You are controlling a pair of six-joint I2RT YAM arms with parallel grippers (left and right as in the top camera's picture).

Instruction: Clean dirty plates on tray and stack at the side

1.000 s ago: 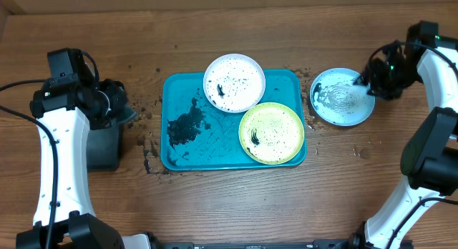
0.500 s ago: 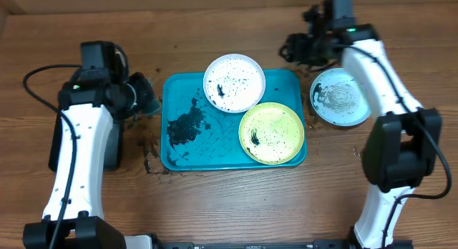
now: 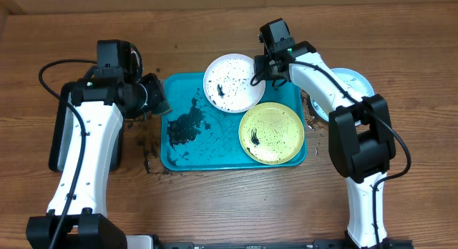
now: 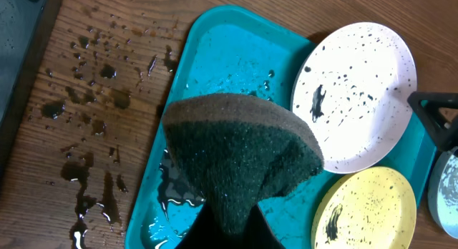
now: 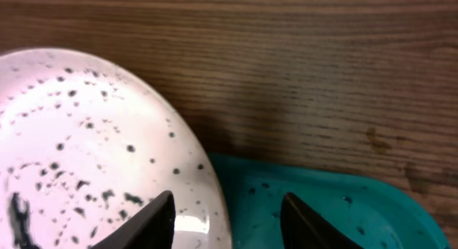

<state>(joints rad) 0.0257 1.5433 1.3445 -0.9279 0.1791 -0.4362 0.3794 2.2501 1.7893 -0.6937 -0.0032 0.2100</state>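
The teal tray (image 3: 215, 152) holds a white-rimmed plate (image 3: 234, 82) at its far edge and a lime-green plate (image 3: 271, 133) at front right, both speckled with dirt. A light-teal plate (image 3: 356, 84) lies on the table right of the tray, partly hidden by my right arm. My left gripper (image 3: 159, 102) is shut on a dark green sponge (image 4: 240, 152) over the tray's left edge (image 4: 222, 56). My right gripper (image 3: 259, 70) is open, and its jaws straddle the white plate's right rim (image 5: 86, 142) over the tray (image 5: 322, 199).
A black tray (image 3: 114, 145) stands left of the teal tray, partly under my left arm. Dark wet spatter (image 3: 147, 145) marks the wood between them. A dark smear of dirt (image 3: 186, 127) lies on the teal tray's left half.
My right arm swung left from the light-teal plate to the white plate's rim. My left arm moved right from the black tray to the teal tray's left edge with the sponge.
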